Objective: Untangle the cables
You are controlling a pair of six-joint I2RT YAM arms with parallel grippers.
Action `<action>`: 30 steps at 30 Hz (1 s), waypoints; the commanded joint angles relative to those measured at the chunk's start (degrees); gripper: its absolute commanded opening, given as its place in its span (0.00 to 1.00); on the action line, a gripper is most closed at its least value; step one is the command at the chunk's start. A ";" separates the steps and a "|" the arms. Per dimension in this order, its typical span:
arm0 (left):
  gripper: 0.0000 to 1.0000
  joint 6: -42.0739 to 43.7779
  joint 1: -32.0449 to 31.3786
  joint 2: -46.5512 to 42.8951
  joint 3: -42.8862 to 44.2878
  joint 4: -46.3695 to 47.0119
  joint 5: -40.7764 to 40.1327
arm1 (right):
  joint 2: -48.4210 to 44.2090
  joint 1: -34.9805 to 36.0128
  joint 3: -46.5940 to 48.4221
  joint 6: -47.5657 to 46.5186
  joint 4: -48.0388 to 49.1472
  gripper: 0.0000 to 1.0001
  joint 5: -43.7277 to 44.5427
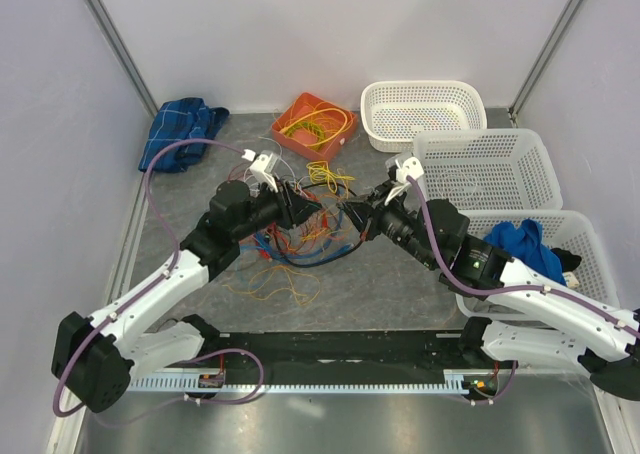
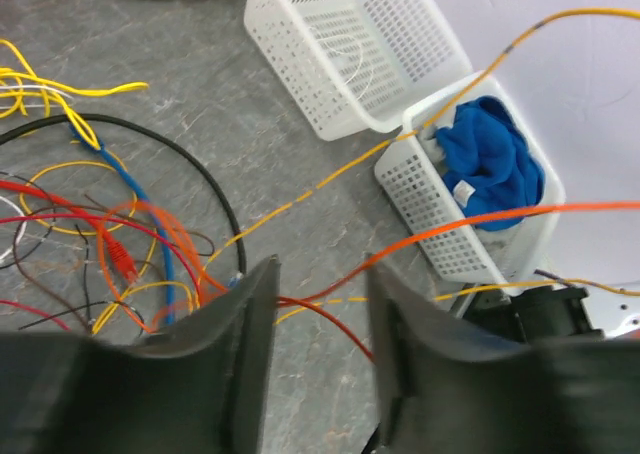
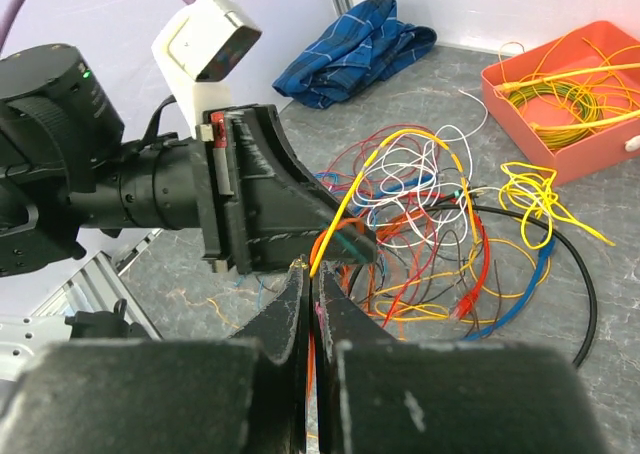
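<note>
A tangle of thin cables (image 1: 300, 246) in yellow, orange, red, blue, white and black lies mid-table between the two grippers; it also shows in the left wrist view (image 2: 110, 244) and the right wrist view (image 3: 430, 234). My left gripper (image 1: 310, 212) (image 2: 322, 269) is open high above the tangle's right side. An orange wire (image 2: 480, 224) and a red wire run across the gap between its fingers. My right gripper (image 1: 352, 214) (image 3: 312, 272) faces it, tip to tip, shut on a yellow wire (image 3: 370, 169) and an orange wire, held above the table.
An orange tray (image 1: 300, 100) with coiled yellow wire sits at the back. A blue plaid cloth (image 1: 185, 129) lies back left. Three white baskets (image 1: 420, 85) stand at the right; the nearest (image 1: 590, 236) holds a blue cloth (image 1: 520, 242).
</note>
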 commanded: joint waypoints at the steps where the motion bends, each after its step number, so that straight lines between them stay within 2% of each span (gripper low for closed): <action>1: 0.12 2.89 -0.30 0.52 5.14 -2.68 -2.51 | -1.32 0.30 -0.88 0.04 1.39 0.00 -0.05; 2: 0.02 3.77 -0.21 0.08 6.72 -3.65 -3.30 | -2.28 0.30 -1.06 -0.05 1.04 0.00 0.99; 3: 0.02 4.30 -0.30 -0.27 7.69 -4.44 -4.87 | -2.90 0.30 -1.41 -0.23 1.13 0.06 1.79; 4: 0.02 4.74 -0.21 -0.53 9.79 -6.19 -5.58 | -3.43 0.30 -1.50 -0.75 -0.44 0.31 2.23; 7: 0.02 5.71 -0.21 -1.59 14.88 -7.79 -7.52 | -5.62 0.30 -2.20 -0.93 -1.68 0.69 3.99; 10: 0.02 5.97 -0.21 -1.85 20.50 -12.18 -8.84 | -7.65 0.30 -2.99 -1.46 -2.56 0.83 5.66; 16: 0.02 8.08 -0.21 -1.24 30.17 -16.31 -10.68 | -9.06 0.21 -4.31 -1.90 -3.09 0.83 6.37; 25: 0.02 9.05 -0.30 2.01 44.76 -20.96 -9.28 | -6.25 0.38 -5.90 -3.57 3.76 0.81 4.70; 30: 0.02 9.58 -0.21 3.33 50.06 -22.56 -8.67 | -4.58 0.30 -6.77 -4.27 7.45 0.81 6.19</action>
